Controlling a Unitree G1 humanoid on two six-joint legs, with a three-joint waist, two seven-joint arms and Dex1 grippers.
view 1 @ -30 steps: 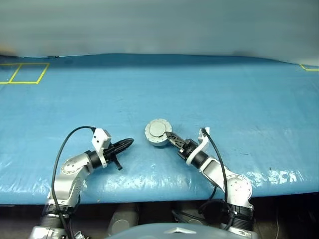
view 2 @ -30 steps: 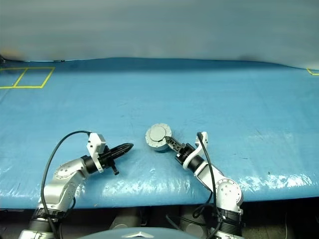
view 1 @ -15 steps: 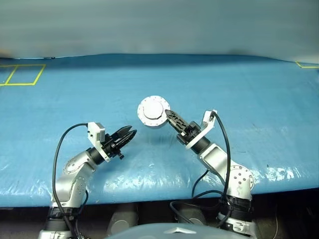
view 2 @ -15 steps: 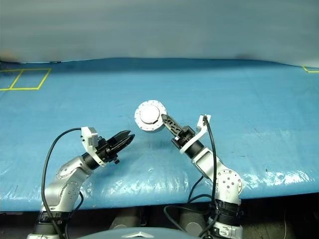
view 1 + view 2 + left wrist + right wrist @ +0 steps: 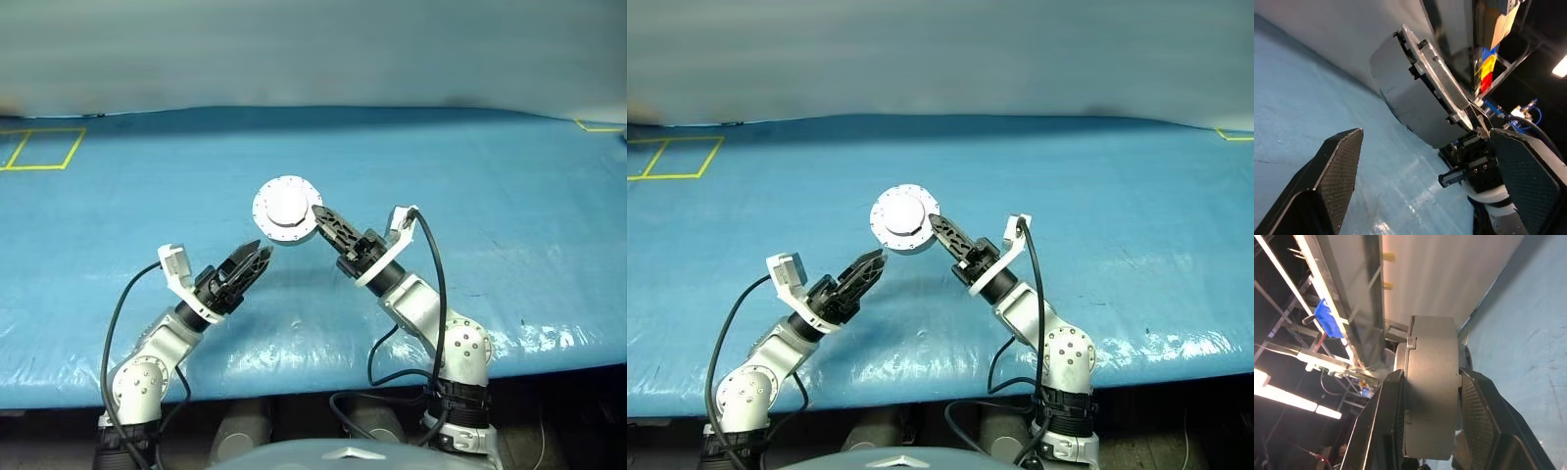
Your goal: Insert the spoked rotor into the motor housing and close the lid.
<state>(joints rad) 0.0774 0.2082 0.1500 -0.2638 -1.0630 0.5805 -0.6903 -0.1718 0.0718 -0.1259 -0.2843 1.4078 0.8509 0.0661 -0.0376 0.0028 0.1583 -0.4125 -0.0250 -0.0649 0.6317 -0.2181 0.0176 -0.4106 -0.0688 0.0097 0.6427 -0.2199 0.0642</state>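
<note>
Right wrist view has the right claw (image 5: 1430, 431) clamped on the motor housing (image 5: 1431, 396), lid (image 5: 286, 207) shut, lifted clear above the blue bench (image 5: 509, 196). Left claw (image 5: 257, 257) hangs spread apart just beside it, gripping nothing.

Motor housing (image 5: 1431, 391) clamped edge-on between right gripper (image 5: 1430, 431) fingers (image 5: 1476, 416), above blue table (image 5: 1528, 333).

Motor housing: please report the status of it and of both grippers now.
Right gripper shut on motor housing, held above the blue table. Lid closed. Left gripper open, empty, just below. Nothing in the way.
</note>
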